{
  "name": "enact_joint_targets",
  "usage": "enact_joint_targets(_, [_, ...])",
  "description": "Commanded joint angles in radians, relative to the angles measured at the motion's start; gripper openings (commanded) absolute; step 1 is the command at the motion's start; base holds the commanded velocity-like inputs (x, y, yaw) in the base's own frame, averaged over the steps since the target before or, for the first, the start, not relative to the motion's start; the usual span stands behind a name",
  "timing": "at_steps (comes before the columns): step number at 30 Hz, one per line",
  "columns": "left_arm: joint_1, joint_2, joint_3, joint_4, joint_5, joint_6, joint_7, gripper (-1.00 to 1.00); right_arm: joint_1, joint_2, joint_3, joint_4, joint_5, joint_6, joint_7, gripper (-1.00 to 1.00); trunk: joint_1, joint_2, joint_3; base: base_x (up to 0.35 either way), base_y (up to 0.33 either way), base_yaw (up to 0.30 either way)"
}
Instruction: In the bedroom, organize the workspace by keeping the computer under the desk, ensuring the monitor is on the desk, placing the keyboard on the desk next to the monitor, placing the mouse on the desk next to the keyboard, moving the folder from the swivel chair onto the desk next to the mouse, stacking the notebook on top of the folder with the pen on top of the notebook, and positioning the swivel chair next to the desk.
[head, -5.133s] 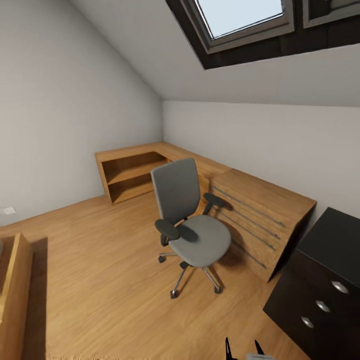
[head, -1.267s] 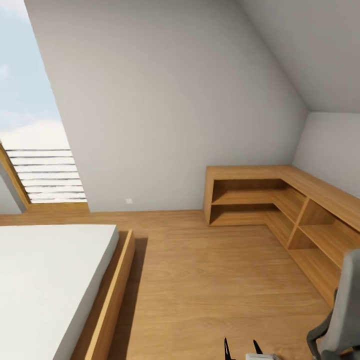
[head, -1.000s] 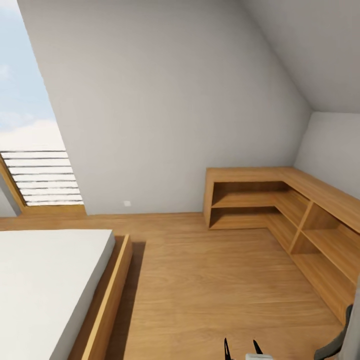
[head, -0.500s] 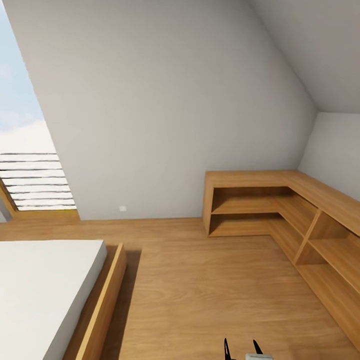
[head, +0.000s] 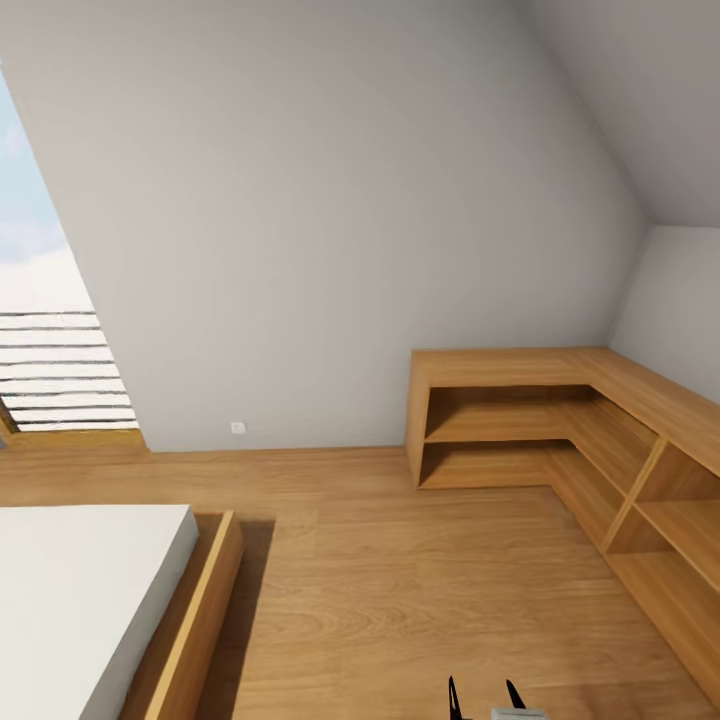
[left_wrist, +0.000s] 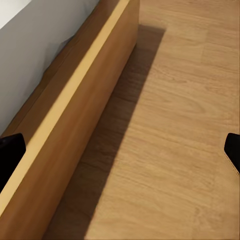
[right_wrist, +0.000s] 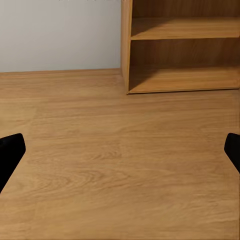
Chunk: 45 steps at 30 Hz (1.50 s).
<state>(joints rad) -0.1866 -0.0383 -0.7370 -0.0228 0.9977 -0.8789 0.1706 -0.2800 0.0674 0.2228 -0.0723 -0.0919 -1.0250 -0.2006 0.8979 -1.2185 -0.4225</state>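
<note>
From my head camera I look across a wooden floor toward a plain grey wall under a sloping ceiling. A low wooden corner shelf stands against that wall and runs along the right side of the room, its compartments open toward me. At the lower left lies a bed with a white mattress in a wooden frame. Behind it, at the left edge, a window shows sky and pale horizontal slats. A small white socket sits low on the wall, just above the floor. At the bottom edge two thin black points and a pale block of my own body peek in. None of the things I am to tidy is before me here, so I cannot say where they are.

From my left wrist, the left tool hangs over the floor beside the bed frame; its two dark fingertips sit at opposite edges of the picture, wide apart, with nothing between them.

From my right wrist, the right tool faces the bare floor, with the end of the shelf and the wall beyond. Its fingertips likewise stand spread wide, holding nothing.
</note>
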Motion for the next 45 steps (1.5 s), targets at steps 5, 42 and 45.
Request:
enact_joint_targets(5, [-0.001,0.0,-0.008,0.0,-0.001,-0.002,0.01,1.0,-0.001,0.0,0.009,0.001,-0.009,-0.003,-0.002,1.0,0.001,-0.001,-0.001,0.322,-0.002,0.0])
enact_joint_targets(42, [-0.001,-0.001,-0.008,0.0,-0.002,0.0,0.01,1.0,-0.001,-0.001,0.01,0.0,-0.011,-0.001,-0.003,1.0,0.001,-0.001,-0.001,0.322,0.0,-0.053])
enact_joint_targets(45, [-0.001,-0.001,-0.008,0.0,-0.002,0.0,0.01,1.0,-0.001,-0.001,0.01,0.0,-0.011,-0.001,-0.002,1.0,0.001,-0.001,-0.001,0.322,0.0,-0.244])
